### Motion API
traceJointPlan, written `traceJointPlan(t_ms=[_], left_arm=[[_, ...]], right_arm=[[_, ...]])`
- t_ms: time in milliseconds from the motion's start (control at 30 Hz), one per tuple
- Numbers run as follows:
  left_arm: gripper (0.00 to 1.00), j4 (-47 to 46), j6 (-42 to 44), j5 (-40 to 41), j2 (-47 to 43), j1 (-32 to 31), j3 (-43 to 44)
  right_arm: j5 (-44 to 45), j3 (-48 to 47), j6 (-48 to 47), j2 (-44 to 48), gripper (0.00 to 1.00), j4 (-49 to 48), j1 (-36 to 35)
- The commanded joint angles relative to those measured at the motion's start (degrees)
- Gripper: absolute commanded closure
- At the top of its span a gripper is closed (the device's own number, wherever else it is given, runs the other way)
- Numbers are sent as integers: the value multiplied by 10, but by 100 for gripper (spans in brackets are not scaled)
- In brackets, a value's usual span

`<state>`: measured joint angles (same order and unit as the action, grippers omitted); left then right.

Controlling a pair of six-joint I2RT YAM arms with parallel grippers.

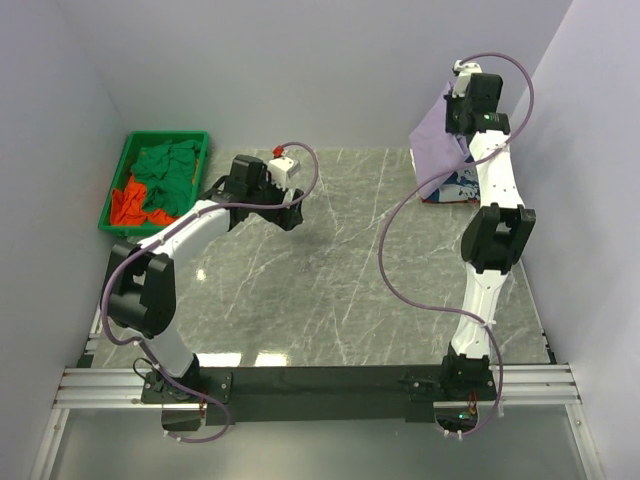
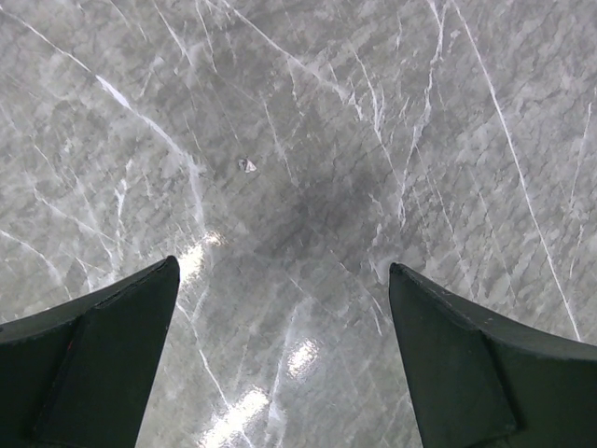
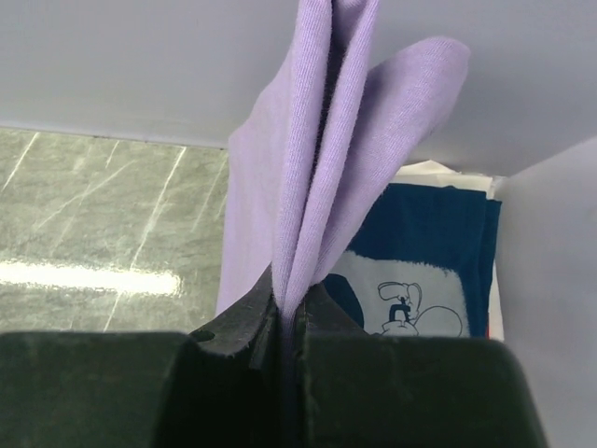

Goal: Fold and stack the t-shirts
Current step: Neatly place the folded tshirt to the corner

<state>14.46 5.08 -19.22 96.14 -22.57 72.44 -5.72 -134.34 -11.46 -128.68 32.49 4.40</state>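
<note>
At the worktop's (image 2: 308, 140) far left, green tee (image 1: 170, 165) and orange-red tee (image 1: 128, 205) lie in the bin (image 1: 165, 136), left tool (image 2: 283, 275) spread wide above the marble, right tool (image 3: 291, 313) pinching the lavender tee (image 3: 308, 168) over the navy tee (image 3: 420, 233).

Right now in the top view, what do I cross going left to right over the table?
green bin → left gripper, fingers open → lavender tee hanging from the right gripper. The navy tee is overlapped by the lavender one, so it is left unranked.
</note>
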Motion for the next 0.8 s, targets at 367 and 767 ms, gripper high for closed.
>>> traceJointPlan(t_ms=[367,767], left_arm=[[1,2,-2,-15,11,2,34],[1,21,-11,-19,31,2,62]], right_arm=[[7,-15,-60,17,100,-40,35],[14,16,-142,-28,100,-88,58]])
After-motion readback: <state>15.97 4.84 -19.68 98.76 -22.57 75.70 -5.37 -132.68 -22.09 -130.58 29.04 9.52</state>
